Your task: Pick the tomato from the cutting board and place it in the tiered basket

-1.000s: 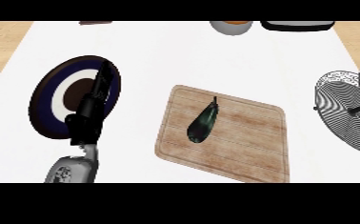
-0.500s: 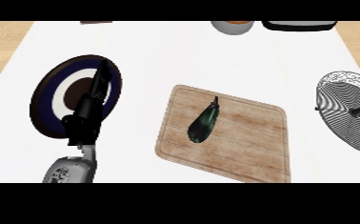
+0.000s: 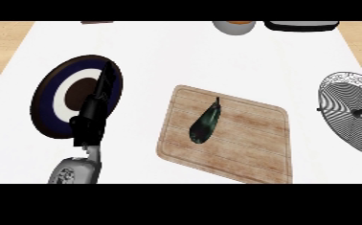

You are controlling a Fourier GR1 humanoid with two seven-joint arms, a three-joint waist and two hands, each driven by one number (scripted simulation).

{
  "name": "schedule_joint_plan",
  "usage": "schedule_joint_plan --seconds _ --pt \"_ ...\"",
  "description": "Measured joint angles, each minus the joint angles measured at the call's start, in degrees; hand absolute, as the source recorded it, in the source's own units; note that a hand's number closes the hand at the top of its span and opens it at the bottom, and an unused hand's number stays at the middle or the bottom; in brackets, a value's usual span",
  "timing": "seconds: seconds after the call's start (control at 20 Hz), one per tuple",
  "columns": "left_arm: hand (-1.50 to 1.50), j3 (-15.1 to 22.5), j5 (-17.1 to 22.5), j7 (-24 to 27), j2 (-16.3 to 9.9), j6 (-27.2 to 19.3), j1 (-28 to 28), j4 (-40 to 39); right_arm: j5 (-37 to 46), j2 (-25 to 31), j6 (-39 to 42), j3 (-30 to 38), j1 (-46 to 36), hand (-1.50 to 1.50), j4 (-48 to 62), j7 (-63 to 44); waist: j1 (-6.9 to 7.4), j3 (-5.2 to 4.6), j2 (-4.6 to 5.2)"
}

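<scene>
Eggplant (image 3: 206, 123), not a tomato, is what you have on the cutting board (image 3: 244, 145): a dark, long vegetable lying lengthwise on the board's left half, its thin stem end toward the far edge. Nothing touches it. The wire tiered basket (image 3: 343, 110) sits at the right edge of your view, well apart from the board and partly cut off.

Your left hand (image 3: 96, 111) comes up from the lower left, fingers stretched out straight over a round plate (image 3: 50, 97) with a dark rim, a white ring and a brown middle. It holds nothing. You cannot tell whether the fingers touch the plate or hang above it. The grey forearm (image 3: 76, 171) shows below it.

Along the far edge of the white counter (image 3: 176, 51) stand a bowl (image 3: 234, 26) and a dark tray-like thing (image 3: 300, 25), both partly cut off.
</scene>
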State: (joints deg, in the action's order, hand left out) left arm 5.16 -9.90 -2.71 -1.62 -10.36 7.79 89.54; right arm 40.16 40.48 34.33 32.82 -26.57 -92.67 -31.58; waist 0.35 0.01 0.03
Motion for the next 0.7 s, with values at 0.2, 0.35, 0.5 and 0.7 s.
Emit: schedule_joint_plan --seconds 0.2,0.35,0.5,0.7 --pt "0.00 0.0 -0.2 -1.3 0.0 -0.1 0.3 1.0 -3.4 -1.8 -1.8 2.6 -1.8 -1.50 3.2 -0.1 -0.05 0.02 -0.02" --pt "0.00 -0.3 0.1 -2.1 -0.2 0.2 0.4 1.6 -5.8 -3.2 -4.5 6.0 -2.2 -1.50 3.6 0.2 -0.23 0.02 -0.07" --pt "0.00 -1.3 0.8 -0.8 -0.8 0.8 -0.1 1.1 -8.3 -2.7 -7.3 11.0 -3.2 -1.50 4.6 0.3 -0.46 0.01 -0.09" --pt "0.00 -1.0 0.9 0.0 -0.4 0.8 -1.1 0.8 -10.3 0.5 -9.3 18.0 -2.3 -1.50 7.3 -0.2 -0.77 -0.01 -0.13"
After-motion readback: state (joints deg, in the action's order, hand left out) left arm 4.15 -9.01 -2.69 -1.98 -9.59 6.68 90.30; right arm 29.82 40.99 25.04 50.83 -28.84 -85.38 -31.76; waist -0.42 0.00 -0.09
